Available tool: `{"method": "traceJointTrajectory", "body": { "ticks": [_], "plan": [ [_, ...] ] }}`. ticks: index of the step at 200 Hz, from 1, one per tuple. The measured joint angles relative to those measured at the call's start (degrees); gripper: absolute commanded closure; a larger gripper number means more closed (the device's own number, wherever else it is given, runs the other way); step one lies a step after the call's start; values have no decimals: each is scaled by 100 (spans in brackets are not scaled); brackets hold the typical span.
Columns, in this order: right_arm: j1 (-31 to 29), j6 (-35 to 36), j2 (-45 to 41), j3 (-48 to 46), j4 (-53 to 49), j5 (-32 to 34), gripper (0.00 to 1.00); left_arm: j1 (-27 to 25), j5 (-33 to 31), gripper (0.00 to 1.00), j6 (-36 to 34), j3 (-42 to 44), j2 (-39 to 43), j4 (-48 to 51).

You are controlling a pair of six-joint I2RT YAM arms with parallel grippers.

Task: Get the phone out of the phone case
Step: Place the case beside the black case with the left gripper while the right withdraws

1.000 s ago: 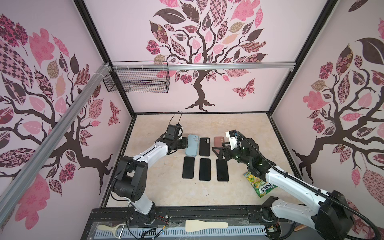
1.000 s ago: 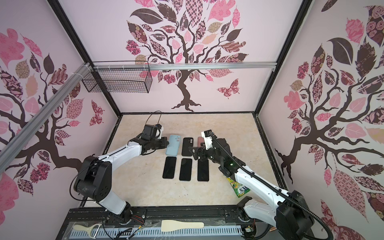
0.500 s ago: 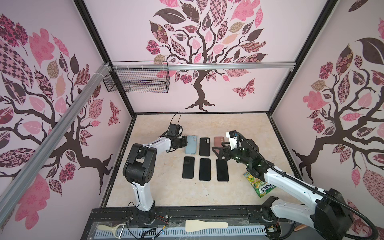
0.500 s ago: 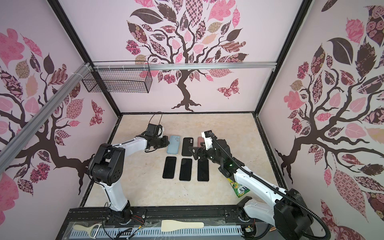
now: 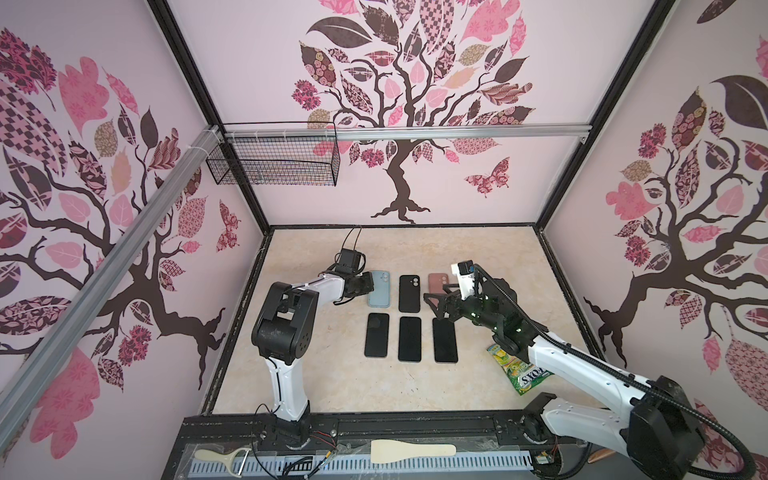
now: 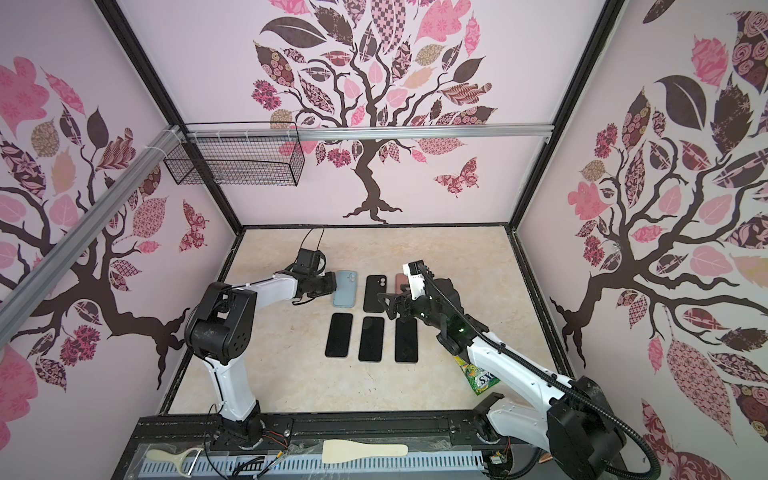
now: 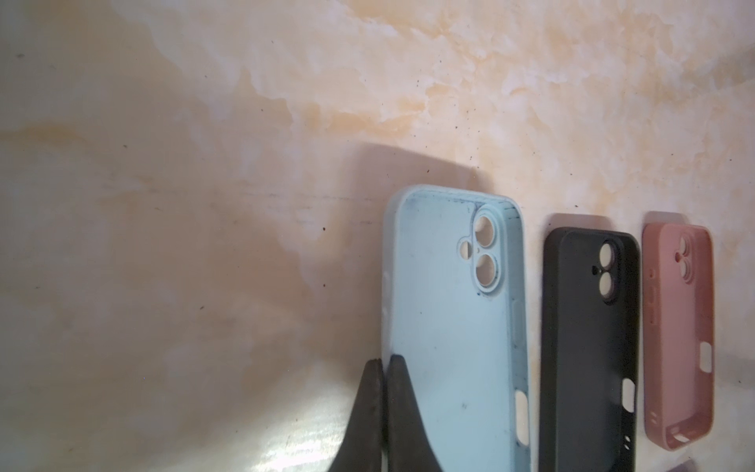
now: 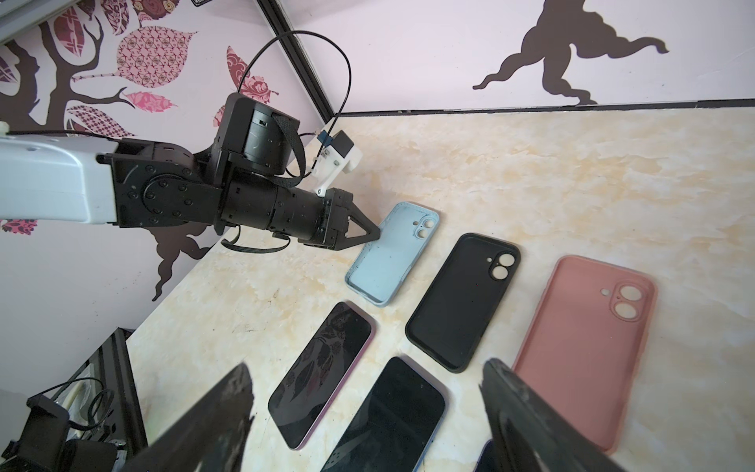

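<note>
Three empty phone cases lie in the back row: light blue (image 5: pixel 379 289) (image 7: pixel 449 327) (image 8: pixel 392 257), black (image 5: pixel 409 293) (image 8: pixel 461 302) and pink (image 5: pixel 436 281) (image 8: pixel 580 359). Three bare phones (image 5: pixel 376 335) (image 5: pixel 409 338) (image 5: pixel 445 340) lie screen up in front of them. My left gripper (image 5: pixel 370 283) (image 7: pixel 385 359) (image 8: pixel 378 235) is shut low on the blue case's left rim, with one finger inside the case and one outside. My right gripper (image 5: pixel 434 309) (image 8: pixel 365 367) hangs open above the right-hand phone and the pink case, holding nothing.
A green candy packet (image 5: pixel 517 368) lies under the right arm near the front right. A wire basket (image 5: pixel 274 166) hangs on the back-left rail. A wooden spatula (image 5: pixel 411 451) and a peeler (image 5: pixel 220 457) rest on the front frame.
The left arm's base and elbow swung round to stand more upright, while its gripper stayed shut at the blue case. The right gripper has barely moved and stays open.
</note>
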State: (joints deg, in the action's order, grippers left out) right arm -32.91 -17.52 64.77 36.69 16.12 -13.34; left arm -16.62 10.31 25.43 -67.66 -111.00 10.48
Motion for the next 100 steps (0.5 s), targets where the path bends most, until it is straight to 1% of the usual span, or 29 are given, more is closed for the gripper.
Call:
{"method": "traceJointTrajectory", "body": {
  "ticks": [11,33,67,100],
  "plan": [
    [-2,0,20,0,0,-7,10,0,9,89,-11,-48,-39,-15],
    [0,0,42,0,-9,-15,10,9,39,77,-17,-92,-92,-61],
    [0,2,31,0,-66,39,9,22,44,64,-66,-149,-94,-13],
    [0,17,-61,-2,-157,256,7,24,46,48,-149,-160,120,157]
  ]
}}
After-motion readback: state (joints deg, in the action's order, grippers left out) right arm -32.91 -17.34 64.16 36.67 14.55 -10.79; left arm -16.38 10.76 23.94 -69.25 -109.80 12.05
